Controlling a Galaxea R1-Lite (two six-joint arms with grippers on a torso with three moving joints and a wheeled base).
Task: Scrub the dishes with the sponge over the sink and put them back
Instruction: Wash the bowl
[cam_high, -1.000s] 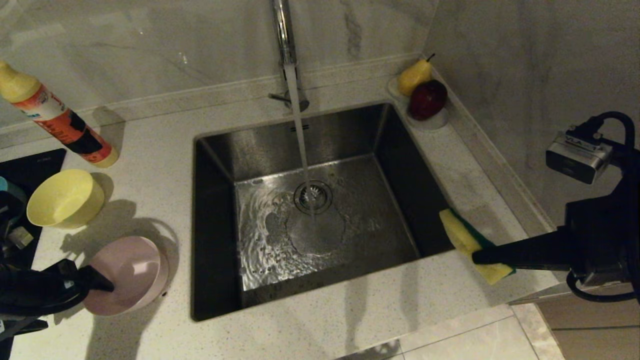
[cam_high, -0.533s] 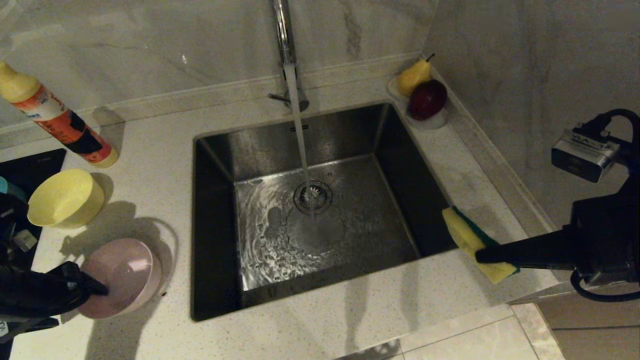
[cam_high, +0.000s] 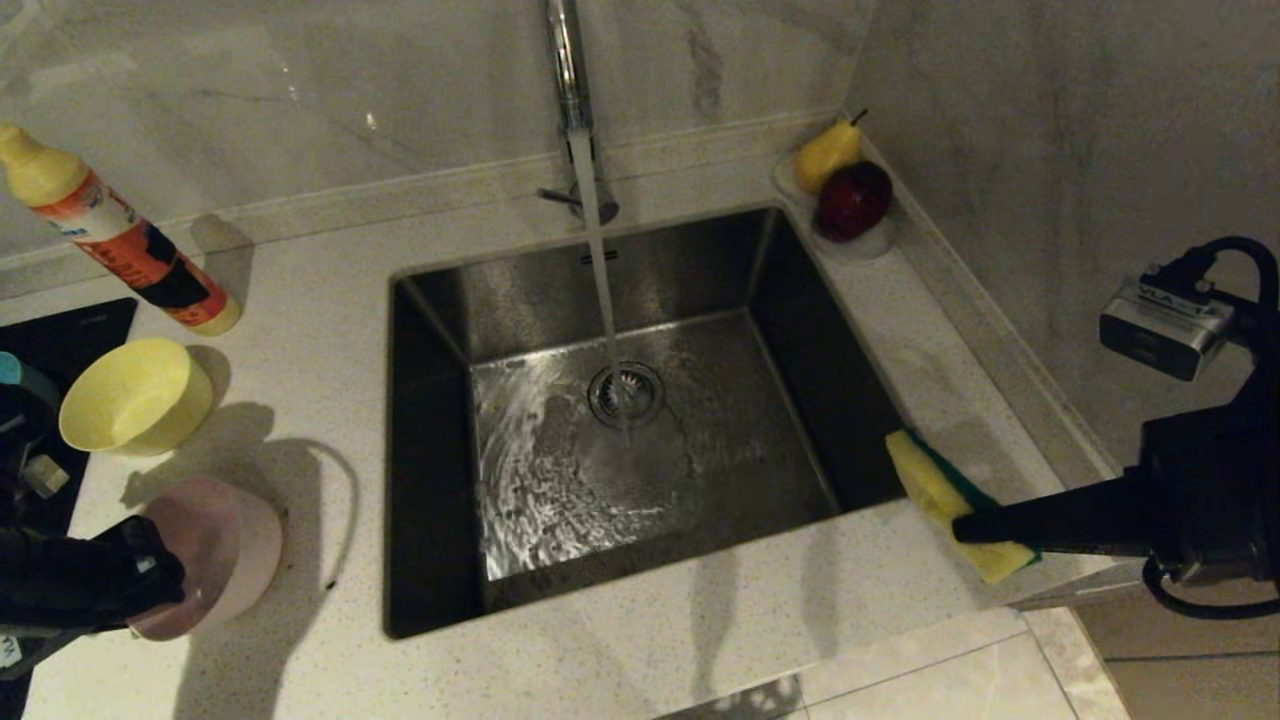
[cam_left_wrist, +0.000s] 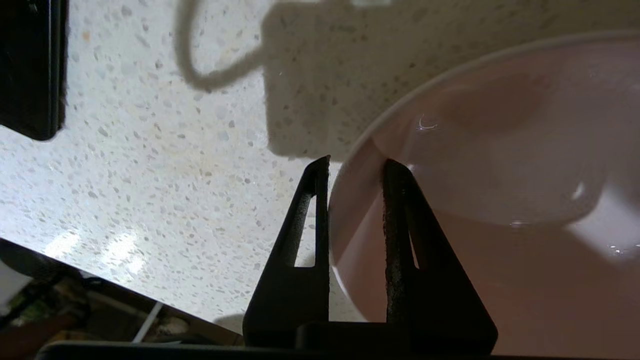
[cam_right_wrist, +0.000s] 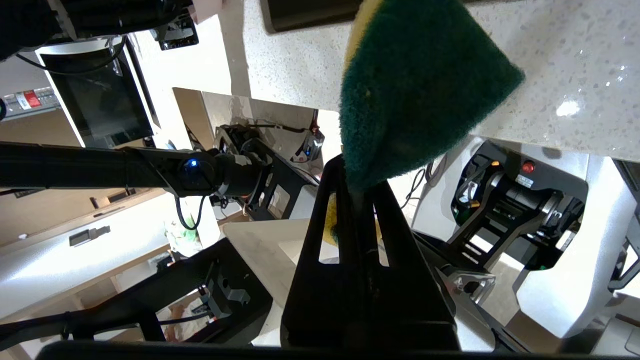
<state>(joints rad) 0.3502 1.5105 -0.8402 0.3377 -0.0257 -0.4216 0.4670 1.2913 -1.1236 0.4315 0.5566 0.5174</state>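
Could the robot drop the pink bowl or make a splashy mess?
Maybe. The left gripper pinches only the thin rim of the pink bowl, which is tipped on the counter, so it might slip out when lifted. Water is running hard from the tap into the sink; a bowl under it could splash. The right gripper holds just one end of the sponge, which could twist during scrubbing.

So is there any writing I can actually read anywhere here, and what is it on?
"VLA": partial lettering on the silver camera box on the right arm; the rest is unreadable.
Bottle label: print too blurred to read.
Black cooktop: small mark, illegible.
Nothing else is readable.
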